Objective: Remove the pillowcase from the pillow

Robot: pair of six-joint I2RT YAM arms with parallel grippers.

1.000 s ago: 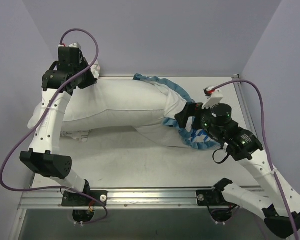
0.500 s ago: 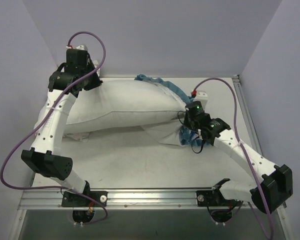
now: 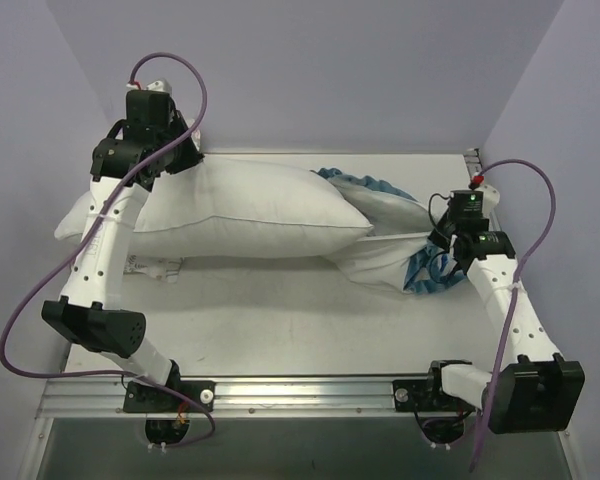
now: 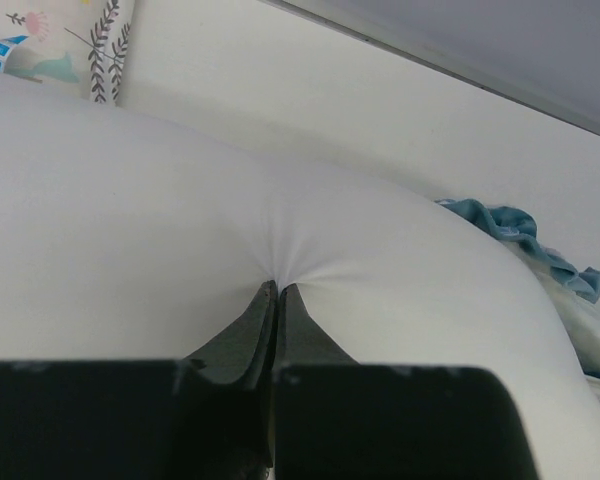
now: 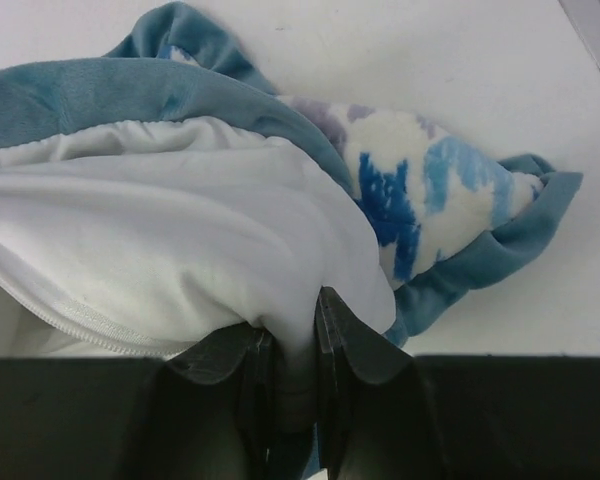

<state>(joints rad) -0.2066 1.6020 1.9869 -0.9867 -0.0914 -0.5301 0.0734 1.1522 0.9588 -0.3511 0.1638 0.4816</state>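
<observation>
Evidently as an anchor, the left gripper pinches shut on the large plain white stuffed pillow at its far-left end, while the right gripper clamps the blue-ruffled brushstroke-print pillowcase, bunched inside-out at the opposite end.

A small animal-print pillow (leaf sprigs, pastel) lies on the white table.

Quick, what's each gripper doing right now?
Left gripper: closed, pinching the pillow.
Right gripper: closed on the pillowcase.
</observation>
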